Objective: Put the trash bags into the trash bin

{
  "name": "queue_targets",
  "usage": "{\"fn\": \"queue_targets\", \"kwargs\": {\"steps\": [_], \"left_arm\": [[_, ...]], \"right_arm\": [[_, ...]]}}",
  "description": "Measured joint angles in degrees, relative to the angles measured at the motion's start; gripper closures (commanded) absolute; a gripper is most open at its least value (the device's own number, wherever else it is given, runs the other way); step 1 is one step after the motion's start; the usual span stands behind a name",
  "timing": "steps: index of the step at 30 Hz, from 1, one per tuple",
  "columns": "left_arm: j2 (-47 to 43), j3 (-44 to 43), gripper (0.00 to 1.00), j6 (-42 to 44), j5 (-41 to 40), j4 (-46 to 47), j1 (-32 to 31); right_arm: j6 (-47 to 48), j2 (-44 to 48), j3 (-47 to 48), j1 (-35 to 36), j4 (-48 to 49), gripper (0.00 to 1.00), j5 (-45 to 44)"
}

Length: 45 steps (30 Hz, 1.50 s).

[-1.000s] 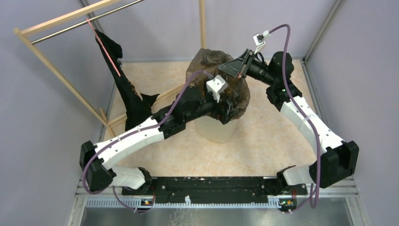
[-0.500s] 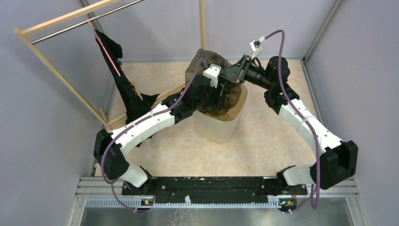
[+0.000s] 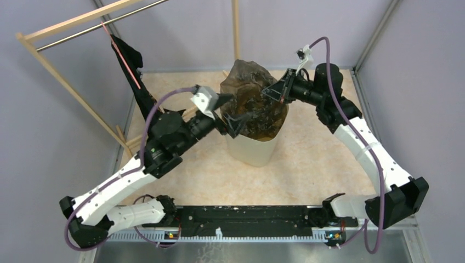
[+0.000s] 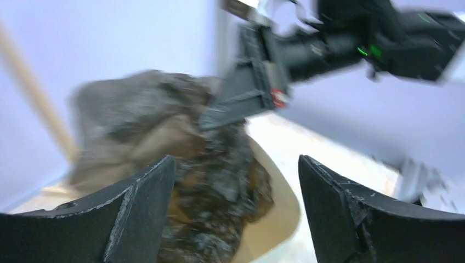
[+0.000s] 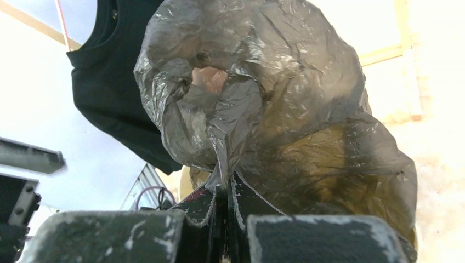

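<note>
A dark, see-through brown trash bag (image 3: 253, 101) stands puffed up in the mouth of the cream trash bin (image 3: 253, 152), its lower part inside and its top well above the rim. My right gripper (image 3: 275, 92) is at the bag's upper right, shut on a pinched fold of the film (image 5: 225, 183). My left gripper (image 3: 230, 112) hangs open just left of the bag, with nothing between its fingers (image 4: 140, 213). In the blurred left wrist view the bag (image 4: 164, 131) and the bin rim (image 4: 285, 213) lie ahead of the jaws, apart from them.
A wooden drying rack (image 3: 60, 71) stands at the back left with a black garment (image 3: 143, 104) hanging from it. A wooden post (image 3: 236, 27) rises behind the bin. Grey walls close in on both sides of the beige tabletop (image 3: 318, 159).
My left arm has drawn back to the left, off the top of the bag, its jaws open. The bag now sits slightly lower in the bin. The right gripper keeps its hold.
</note>
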<state>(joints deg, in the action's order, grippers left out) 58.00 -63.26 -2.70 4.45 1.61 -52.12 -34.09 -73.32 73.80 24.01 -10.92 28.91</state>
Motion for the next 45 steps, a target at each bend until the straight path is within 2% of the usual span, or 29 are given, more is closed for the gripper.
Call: {"fn": "queue_targets", "kwargs": {"steps": [3,7,11,14,16,18,20,23,31,37,39,41,45], "left_arm": [[-2.58,-0.02,0.03,-0.09,-11.98,2.82,0.09],[0.2,-1.95,0.01,-0.2,-29.53,1.92,0.46],[6.08,-4.24,0.01,-0.13,-34.99,-1.25,0.55],[9.33,-4.26,0.02,0.22,-35.08,-4.04,0.57],[10.6,-4.37,0.09,0.66,-34.73,-5.22,0.59],[11.58,-4.66,0.22,1.46,-33.88,-5.97,0.68],[12.57,-5.29,0.42,2.58,-32.48,-6.51,0.74],[13.94,-6.27,0.58,3.8,-30.01,-6.82,0.81],[17.11,-8.17,0.67,6.14,-16.0,-9.68,0.55],[18.47,-9.05,0.7,9.38,-8.48,-12.15,-1.9],[18.47,-9.07,0.62,10.08,-8.09,-12.72,-2.54],[18.45,-9.07,0.44,10.4,-8.85,-12.81,-2.8],[17.29,-8.15,0.28,10.58,-14.8,-11.17,-2.75]], "right_arm": [[2.58,0.83,3.74,0.0,-5.22,1.0,-1.4],[4.44,1.62,7.63,0.0,-10.16,1.0,-1.14],[4.59,2.71,8.09,0.0,-13.31,1.0,0.81],[4.48,2.97,8.26,0.0,-15.47,1.0,2.91],[4.35,2.97,8.83,0.0,-16.68,1.0,4.04],[4.02,3.06,9.51,0.0,-17.09,1.0,5.18],[3.48,3.06,10.71,0.0,-17.33,1.0,6.21],[2.47,3.06,13.05,0.0,-17.03,1.0,7.43],[-3.45,0.0,15.02,0.0,-10.62,1.0,9.01],[-5.86,-3.76,11.21,0.0,-10.36,1.0,8.55],[-5.79,-4.11,9.66,0.0,-11.06,1.0,7.8],[-5.64,-4.11,7.93,0.0,-11.5,1.0,7.02],[-4.63,-5.01,6.49,0.0,-12.61,1.0,5.86]]}}
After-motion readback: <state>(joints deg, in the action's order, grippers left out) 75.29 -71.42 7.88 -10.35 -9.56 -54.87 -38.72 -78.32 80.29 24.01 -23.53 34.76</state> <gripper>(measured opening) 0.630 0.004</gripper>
